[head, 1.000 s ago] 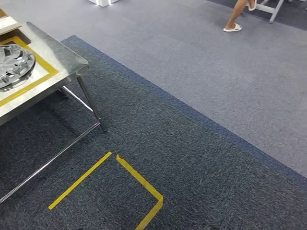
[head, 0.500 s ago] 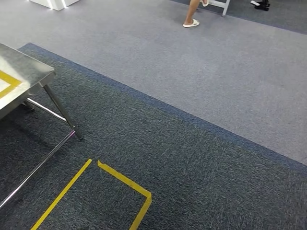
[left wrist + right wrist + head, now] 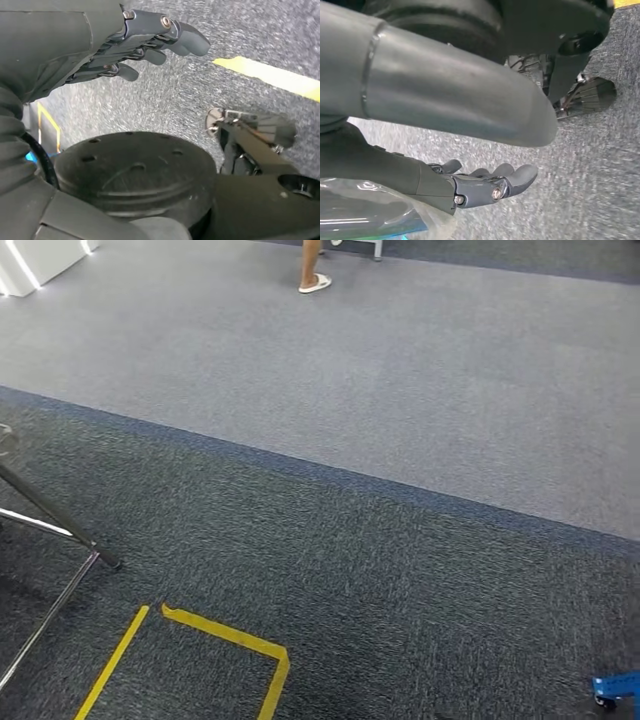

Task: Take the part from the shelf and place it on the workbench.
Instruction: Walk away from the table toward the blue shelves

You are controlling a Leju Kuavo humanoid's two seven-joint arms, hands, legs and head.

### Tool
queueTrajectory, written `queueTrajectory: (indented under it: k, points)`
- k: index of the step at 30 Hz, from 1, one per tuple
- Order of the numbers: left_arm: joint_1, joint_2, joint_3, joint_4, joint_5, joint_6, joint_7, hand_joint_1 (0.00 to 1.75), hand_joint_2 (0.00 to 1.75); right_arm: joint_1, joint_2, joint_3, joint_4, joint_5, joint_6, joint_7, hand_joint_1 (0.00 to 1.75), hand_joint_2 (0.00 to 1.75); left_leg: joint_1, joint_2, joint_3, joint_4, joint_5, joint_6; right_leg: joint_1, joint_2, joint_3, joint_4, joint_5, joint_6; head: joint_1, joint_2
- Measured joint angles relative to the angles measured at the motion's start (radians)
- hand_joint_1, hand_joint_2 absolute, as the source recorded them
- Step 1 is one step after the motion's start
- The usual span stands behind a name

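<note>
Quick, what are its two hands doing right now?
Left hand: open, fingers apart, holding nothing.
Right hand: open, holding nothing.

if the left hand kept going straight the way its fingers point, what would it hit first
Probably just the carpet. The left hand hangs open and empty with nothing between its fingertips and the floor; the yellow tape line lies just beyond. Depth is hard to judge here.

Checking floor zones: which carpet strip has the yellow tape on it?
The dark carpet nearest the robot carries the yellow tape; the lighter grey carpet beyond it has none.
</note>
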Motion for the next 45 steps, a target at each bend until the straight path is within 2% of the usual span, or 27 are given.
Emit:
queueTrajectory:
  k: [1, 3, 5, 7, 9, 11, 13, 14, 15, 17, 19, 20, 22, 23, 25, 27, 29, 30, 31, 33, 34, 36, 38, 40, 42, 44, 45]
  points:
    - [0.0, 0.0, -0.002, 0.0, -0.009, -0.018, 0.01, 0.0, 0.0, 0.001, 0.0, 0.0, 0.0, -0.012, 0.006, -0.003, 0.0, 0.0, 0.0, -0.011, 0.021, -0.058, 0.043, 0.004, 0.0, 0.015, 0.002, 0.001, 0.0, 0.0, 0.0, 0.0]
    - [0.0, 0.001, -0.014, 0.002, -0.031, -0.064, 0.036, 0.0, 0.0, -0.002, 0.0, -0.008, 0.0, -0.052, 0.025, -0.012, 0.0, 0.0, 0.002, -0.059, 0.067, -0.182, 0.107, 0.013, 0.0, 0.041, 0.001, 0.004, 0.0, 0.004, 0.001, 0.0]
    - [0.0, 0.001, -0.027, 0.004, -0.044, -0.089, 0.052, 0.0, 0.0, -0.006, 0.001, -0.021, 0.0, -0.079, 0.036, -0.019, 0.0, 0.0, 0.002, -0.094, 0.085, -0.237, 0.116, 0.017, -0.004, 0.064, -0.01, 0.007, 0.003, 0.015, 0.003, 0.0]
    - [-0.002, -0.001, -0.037, 0.005, -0.051, -0.095, 0.058, 0.0, 0.0, -0.006, 0.001, -0.03, 0.0, -0.092, 0.042, -0.024, 0.0, 0.0, 0.002, -0.081, 0.086, -0.248, 0.115, 0.021, -0.009, 0.086, -0.023, 0.006, 0.008, 0.031, 0.003, 0.0]
    - [-0.003, -0.002, -0.051, 0.005, -0.08, -0.094, 0.08, 0.0, 0.0, -0.006, 0.001, -0.048, 0.0, -0.132, 0.055, -0.04, 0.0, 0.0, 0.005, -0.055, 0.09, -0.259, 0.121, 0.031, -0.006, 0.055, -0.043, 0.032, -0.009, 0.042, 0.008, 0.0]
    - [-0.001, -0.004, -0.078, 0.005, -0.13, -0.072, 0.122, 0.0, 0.87, -0.012, 0.001, -0.077, 0.0, -0.176, 0.062, -0.056, 0.0, 0.0, 0.004, -0.023, 0.092, -0.264, 0.123, 0.039, -0.004, -0.01, -0.094, 0.133, -0.067, 0.051, 0.015, 0.0]
    - [0.003, -0.005, -0.1, 0.005, -0.162, -0.031, 0.157, 0.0, 1.75, -0.016, 0.001, -0.097, 0.0, -0.188, 0.051, -0.06, 0.0, 0.0, 0.001, 0.01, 0.092, -0.264, 0.122, 0.042, -0.006, -0.039, -0.151, 0.251, -0.119, 0.059, 0.018, 0.0]
    - [0.004, -0.005, -0.106, 0.005, -0.167, -0.013, 0.169, 0.0, 1.75, -0.014, 0.001, -0.101, 0.0, -0.187, 0.044, -0.059, 0.0, 0.0, 0.001, 0.026, 0.092, -0.264, 0.122, 0.041, -0.008, -0.044, -0.16, 0.273, -0.121, 0.061, 0.018, 0.0]
    - [0.005, -0.005, -0.11, 0.005, -0.171, 0.001, 0.179, 0.0, 1.75, -0.012, 0.001, -0.104, 0.0, -0.185, 0.038, -0.058, 0.0, 0.0, 0.001, 0.039, 0.093, -0.264, 0.121, 0.04, -0.01, -0.049, -0.149, 0.257, -0.104, 0.063, 0.018, 0.0]
    - [0.004, -0.005, -0.118, 0.005, -0.179, 0.017, 0.195, 0.0, 1.75, -0.01, 0.001, -0.108, 0.0, -0.183, 0.027, -0.056, 0.0, 0.0, 0.0, 0.061, 0.096, -0.263, 0.117, 0.035, -0.011, -0.08, -0.075, 0.129, -0.046, 0.061, 0.018, 0.0]
    - [0.003, -0.004, -0.124, 0.005, -0.184, 0.023, 0.2, 0.0, 1.75, -0.014, 0.001, -0.111, 0.0, -0.183, 0.022, -0.056, 0.0, 0.0, -0.004, 0.08, 0.101, -0.262, 0.112, 0.025, -0.007, -0.116, -0.008, 0.02, -0.013, 0.05, 0.017, 0.0]
    - [0.002, -0.004, -0.125, 0.005, -0.186, 0.025, 0.2, 0.0, 1.75, -0.015, 0.001, -0.111, 0.0, -0.183, 0.021, -0.058, 0.0, 0.0, -0.006, 0.088, 0.104, -0.261, 0.11, 0.019, -0.005, -0.124, 0.003, 0.001, -0.011, 0.043, 0.015, 0.0]
    - [0.0, -0.003, -0.128, 0.005, -0.192, 0.027, 0.199, 0.0, 1.75, -0.015, 0.002, -0.112, 0.0, -0.185, 0.019, -0.063, 0.0, 0.0, -0.005, 0.102, 0.109, -0.263, 0.109, 0.007, -0.001, -0.105, 0.002, 0.001, -0.01, 0.027, 0.013, 0.0]
    - [-0.002, -0.002, -0.13, 0.005, -0.195, 0.026, 0.198, 0.0, 1.75, -0.013, 0.002, -0.113, 0.0, -0.185, 0.019, -0.066, 0.0, 0.0, -0.003, 0.095, 0.111, -0.26, 0.103, 0.0, -0.002, -0.096, 0.003, -0.001, -0.008, 0.021, 0.013, 0.0]
    - [-0.005, -0.002, -0.133, 0.005, -0.199, 0.021, 0.196, 0.0, 1.75, -0.013, 0.002, -0.116, 0.0, -0.186, 0.02, -0.071, 0.0, 0.0, 0.0, 0.056, 0.095, -0.21, 0.064, -0.01, -0.006, -0.077, 0.005, -0.007, -0.002, 0.008, 0.009, 0.0]
    - [-0.007, -0.001, -0.136, 0.005, -0.203, 0.018, 0.196, 0.0, 1.75, -0.015, 0.003, -0.118, 0.0, -0.186, 0.022, -0.075, 0.0, 0.0, 0.001, 0.017, 0.045, -0.088, -0.001, -0.011, -0.006, -0.055, 0.004, -0.008, 0.0, 0.001, 0.006, 0.0]
    - [-0.012, -0.001, -0.138, 0.005, -0.205, 0.018, 0.196, 0.0, 0.87, -0.014, 0.004, -0.119, 0.0, -0.186, 0.021, -0.075, 0.0, 0.0, -0.001, 0.009, 0.002, 0.011, -0.031, -0.009, -0.002, -0.029, 0.005, -0.008, 0.001, -0.001, 0.005, 0.0]
    - [-0.012, -0.001, -0.139, 0.005, -0.207, 0.018, 0.197, 0.0, 0.44, -0.014, 0.004, -0.119, 0.0, -0.187, 0.02, -0.075, 0.0, 0.0, -0.001, 0.008, 0.001, 0.014, -0.018, -0.006, -0.001, -0.014, 0.006, -0.007, 0.001, -0.001, 0.005, 0.0]
    - [-0.012, -0.001, -0.14, 0.005, -0.209, 0.019, 0.197, 0.0, 0.0, -0.013, 0.004, -0.12, 0.0, -0.188, 0.02, -0.074, 0.0, 0.0, -0.001, 0.003, 0.015, -0.019, 0.013, -0.003, 0.0, 0.003, 0.008, -0.007, 0.001, -0.001, 0.005, 0.0]
    - [-0.005, 0.002, -0.142, 0.005, -0.214, 0.02, 0.198, 0.0, 0.0, -0.014, 0.007, -0.121, 0.0, -0.188, 0.018, -0.074, 0.0, 0.0, -0.001, -0.033, 0.063, -0.143, 0.088, 0.007, 0.001, 0.034, 0.01, -0.004, 0.001, 0.0, 0.005, 0.0]
    - [-0.002, 0.003, -0.143, 0.005, -0.216, 0.021, 0.198, 0.0, 0.0, -0.014, 0.008, -0.121, 0.0, -0.186, 0.018, -0.074, 0.0, 0.0, 0.001, -0.055, 0.084, -0.2, 0.109, 0.01, 0.002, 0.048, 0.006, -0.001, 0.001, 0.003, 0.005, 0.0]
    - [-0.001, 0.004, -0.145, 0.006, -0.221, 0.021, 0.198, 0.0, 0.0, -0.014, 0.01, -0.121, 0.0, -0.181, 0.021, -0.073, 0.0, 0.0, 0.0, -0.079, 0.098, -0.247, 0.111, 0.013, -0.001, 0.069, -0.008, 0.002, 0.005, 0.014, 0.005, 0.0]
    - [-0.003, 0.004, -0.147, 0.006, -0.224, 0.015, 0.198, 0.0, 0.0, -0.01, 0.01, -0.121, 0.0, -0.178, 0.028, -0.071, 0.0, 0.0, 0.0, -0.062, 0.1, -0.259, 0.112, 0.019, -0.005, 0.076, -0.022, 0.002, 0.009, 0.027, 0.005, 0.0]
    - [-0.002, 0.004, -0.148, 0.006, -0.229, 0.013, 0.199, 0.0, 0.0, -0.01, 0.01, -0.121, 0.0, -0.177, 0.034, -0.069, 0.0, 0.0, 0.002, -0.036, 0.104, -0.27, 0.118, 0.029, -0.003, 0.032, -0.047, 0.043, -0.014, 0.035, 0.01, 0.0]
    - [0.001, 0.004, -0.148, 0.006, -0.232, 0.012, 0.201, 0.0, 0.0, -0.014, 0.01, -0.121, 0.0, -0.178, 0.04, -0.068, 0.0, 0.0, 0.001, -0.006, 0.106, -0.274, 0.119, 0.036, -0.002, -0.024, -0.106, 0.16, -0.073, 0.041, 0.015, 0.0]
    - [0.003, 0.004, -0.148, 0.006, -0.234, 0.009, 0.203, 0.0, 0.0, -0.015, 0.01, -0.121, 0.0, -0.179, 0.045, -0.069, 0.0, 0.0, -0.001, 0.025, 0.106, -0.273, 0.117, 0.038, -0.006, -0.041, -0.163, 0.271, -0.113, 0.048, 0.016, 0.0]
    - [0.003, 0.005, -0.148, 0.006, -0.235, 0.007, 0.203, 0.0, 0.0, -0.013, 0.01, -0.121, 0.0, -0.178, 0.046, -0.069, 0.0, 0.0, -0.002, 0.039, 0.107, -0.273, 0.115, 0.037, -0.007, -0.045, -0.167, 0.282, -0.107, 0.05, 0.016, 0.0]
